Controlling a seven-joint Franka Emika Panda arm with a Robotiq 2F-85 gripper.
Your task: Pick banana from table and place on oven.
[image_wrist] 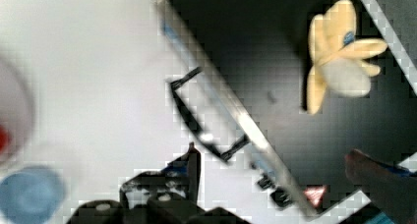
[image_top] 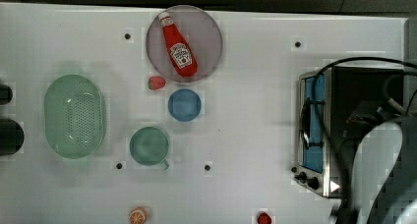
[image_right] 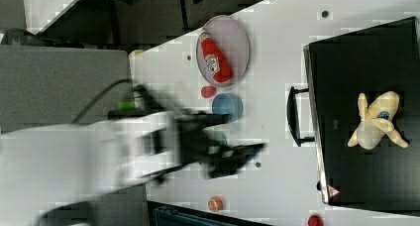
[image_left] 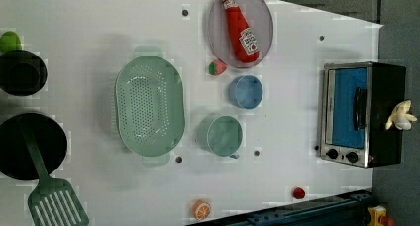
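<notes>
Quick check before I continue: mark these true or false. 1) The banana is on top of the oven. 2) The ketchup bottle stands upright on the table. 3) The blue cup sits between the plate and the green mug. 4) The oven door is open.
1) True: the banana lies on the oven top.
2) False: the ketchup bottle lies flat on the plate.
3) True: the blue cup is between them, green mug beyond.
4) False: the door is closed.
</notes>
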